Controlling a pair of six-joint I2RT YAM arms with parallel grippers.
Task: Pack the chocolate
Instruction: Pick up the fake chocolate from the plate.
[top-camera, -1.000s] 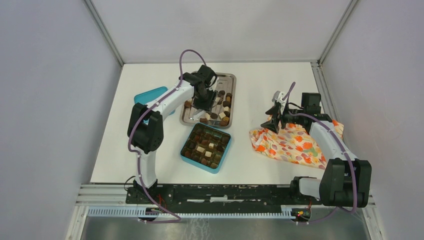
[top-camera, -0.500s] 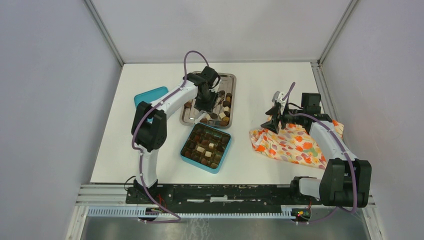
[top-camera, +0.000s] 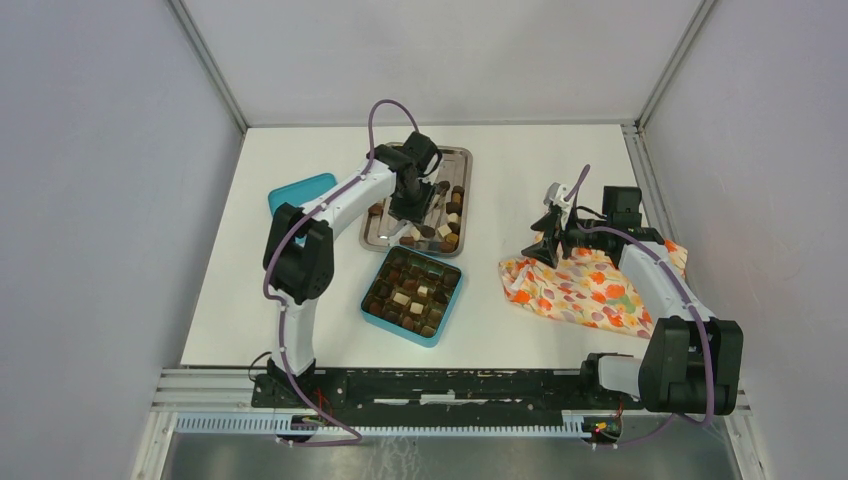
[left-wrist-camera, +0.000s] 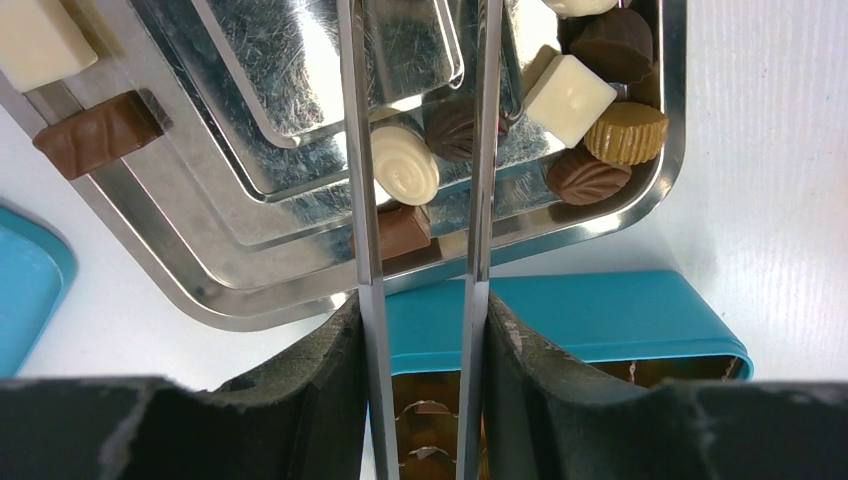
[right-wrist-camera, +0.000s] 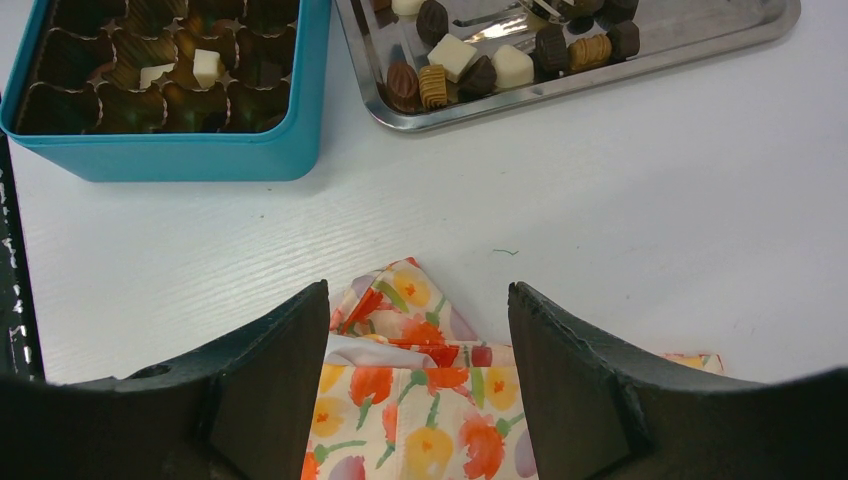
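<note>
Chocolate pieces (top-camera: 450, 215), dark, mid-brown and cream-white, lie in the steel tray (top-camera: 372, 232); more sit in the teal compartmented box (top-camera: 440, 325). My left gripper (top-camera: 412, 200) is over the tray, shut on steel tongs (left-wrist-camera: 362, 150). In the left wrist view the gripper (left-wrist-camera: 422, 310) holds the tong blades apart, with a white swirl chocolate (left-wrist-camera: 404, 165) and a dark piece (left-wrist-camera: 450, 128) between them. A mid-brown piece (left-wrist-camera: 400, 232) lies at the tray rim. My right gripper (top-camera: 548, 235) is open and empty above the orange floral cloth (top-camera: 590, 290).
A teal lid (top-camera: 300, 190) lies left of the tray. In the right wrist view the gripper (right-wrist-camera: 417, 290) hovers over the cloth's corner (right-wrist-camera: 420, 400), with the box (right-wrist-camera: 180, 155) and tray (right-wrist-camera: 700, 40) beyond. Grey walls enclose the table.
My left gripper with the tongs shifted a little right and farther over the tray a second ago, then held still. The right arm has not moved.
</note>
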